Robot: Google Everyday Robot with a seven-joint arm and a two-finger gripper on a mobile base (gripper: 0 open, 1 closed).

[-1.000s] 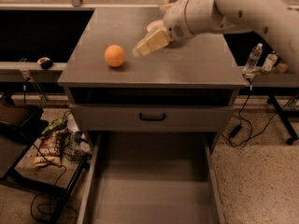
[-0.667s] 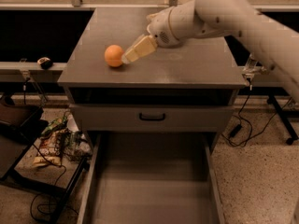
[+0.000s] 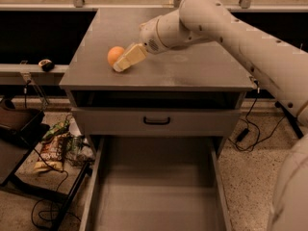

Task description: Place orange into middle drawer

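Observation:
The orange (image 3: 114,55) lies on the left part of the grey cabinet top (image 3: 192,73). My gripper (image 3: 127,59) reaches in from the right on the long white arm and sits low on the cabinet top, right against the orange's right side. The middle drawer (image 3: 154,191) is pulled out at the bottom of the view, and its flat grey floor is bare. Above it is a closed grey drawer front with a black handle (image 3: 156,121).
Snack packets (image 3: 54,148) and cables lie on the floor left of the cabinet, beside a dark stand (image 3: 19,129). A small dark object (image 3: 45,64) sits on the left ledge. A cable (image 3: 248,131) hangs at the cabinet's right side.
My gripper has moved left and down across the cabinet top, from well right of the orange to right against it. The orange has stayed in place.

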